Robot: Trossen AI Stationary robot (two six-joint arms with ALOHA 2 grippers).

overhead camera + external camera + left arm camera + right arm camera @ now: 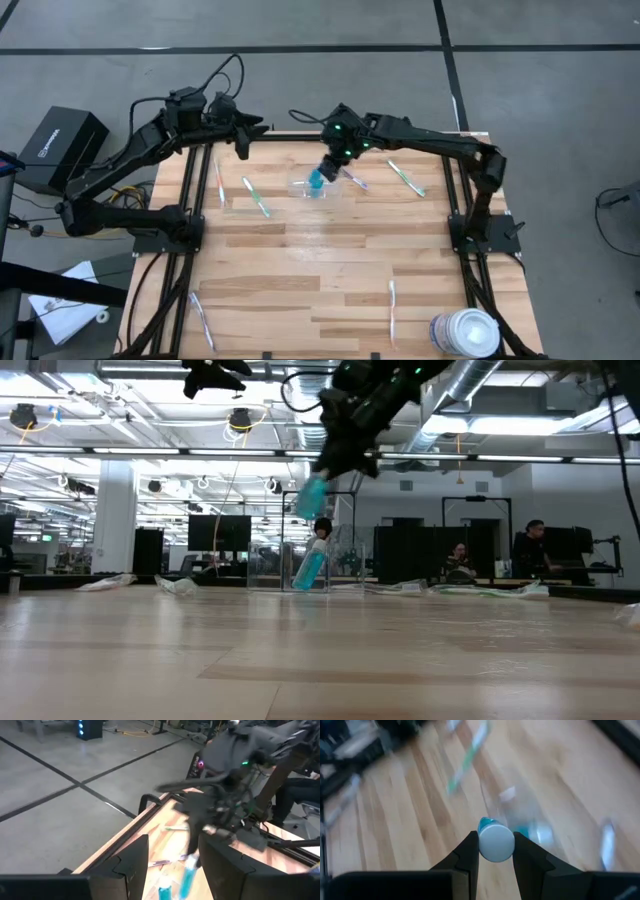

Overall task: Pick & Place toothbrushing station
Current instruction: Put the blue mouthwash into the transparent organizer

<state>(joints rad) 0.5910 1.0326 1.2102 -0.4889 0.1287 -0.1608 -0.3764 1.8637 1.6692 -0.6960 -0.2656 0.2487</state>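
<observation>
While the right gripper (496, 851) clamps a small blue-teal toothpaste tube (495, 841) just above the small clear plastic container (316, 188), a tilted release could tip it; farther back, the left gripper (243, 139) waits open.

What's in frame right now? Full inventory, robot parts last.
clear plastic container: 1, transparent, far centre of table, with one teal tube already in it
toothpaste tube: 1, teal with white cap, held above the container
toothbrushes: 6 visible, pale, wrapped; four along the far half, two near the front edge
round tub: 1, white, front right corner
table: 1, light wood
black box: 1, floor, left of table
right gripper: shut on the tube, over the container
left gripper: far left edge, idle
</observation>
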